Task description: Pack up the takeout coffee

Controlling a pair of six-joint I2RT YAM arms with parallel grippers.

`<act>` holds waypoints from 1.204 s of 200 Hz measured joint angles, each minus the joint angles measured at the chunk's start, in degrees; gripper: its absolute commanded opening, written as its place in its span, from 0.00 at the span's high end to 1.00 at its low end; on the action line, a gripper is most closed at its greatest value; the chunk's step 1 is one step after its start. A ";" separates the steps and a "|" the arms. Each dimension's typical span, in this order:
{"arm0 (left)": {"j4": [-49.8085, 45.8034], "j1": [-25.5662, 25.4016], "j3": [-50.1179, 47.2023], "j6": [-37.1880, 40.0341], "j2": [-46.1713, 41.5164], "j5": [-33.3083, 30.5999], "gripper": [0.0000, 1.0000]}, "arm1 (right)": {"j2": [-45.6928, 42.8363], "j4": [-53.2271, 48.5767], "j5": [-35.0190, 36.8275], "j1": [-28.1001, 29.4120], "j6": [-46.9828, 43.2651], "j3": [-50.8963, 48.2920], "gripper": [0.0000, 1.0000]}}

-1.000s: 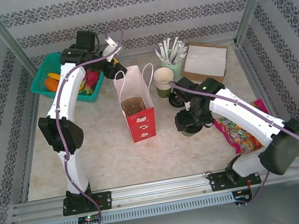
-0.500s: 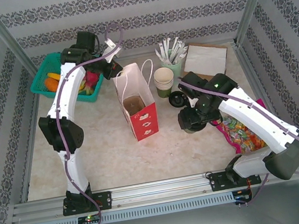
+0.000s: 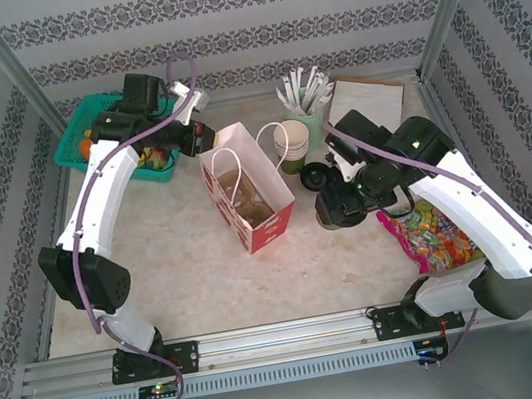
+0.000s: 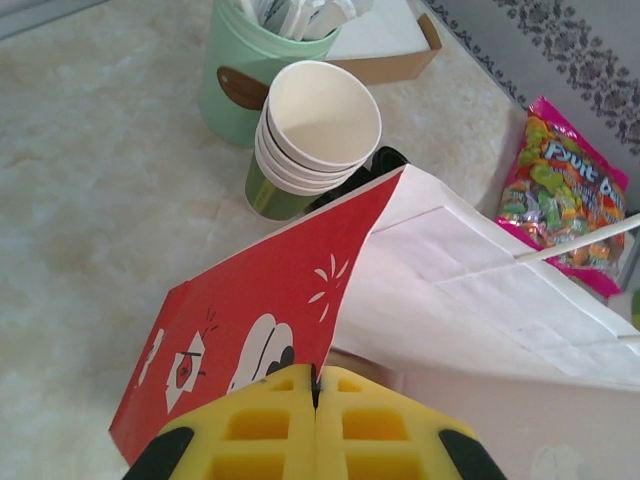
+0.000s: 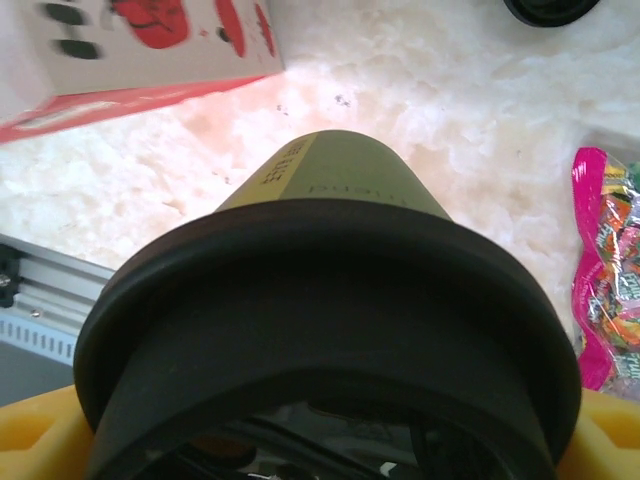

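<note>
the left gripper (image 4: 316, 395) is pinching the far edge of the red paper bag (image 4: 250, 330), clenched on it, probably to hold the mouth open; the right gripper (image 3: 344, 202) is grasping the coffee cup (image 5: 335, 175) below its black lid (image 5: 330, 290), just right of the bag, ready for loading.

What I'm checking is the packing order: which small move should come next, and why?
Probably lift the takeout coffee and carry it left toward the mouth of the red bag. The right claw grips the lidded cup beside the bag, while the left claw is shut on the bag's rim, holding it tilted open.
</note>
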 measured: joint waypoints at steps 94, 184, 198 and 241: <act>3.78 -4.22 -12.37 -17.84 -7.85 -10.43 1.00 | 2.49 -1.81 -5.29 2.89 -1.33 14.29 0.34; 9.03 -4.55 -18.36 -24.57 -11.96 -11.89 0.95 | 13.97 -1.79 -6.05 7.06 -1.31 29.33 0.35; 9.66 -4.55 -19.41 -25.51 -12.04 -11.91 0.93 | 16.33 -1.79 -5.60 7.74 -1.31 30.49 0.35; 10.56 -4.55 -19.76 -27.04 -12.26 -11.85 0.80 | 21.97 -1.42 -5.44 8.81 -0.92 31.80 0.35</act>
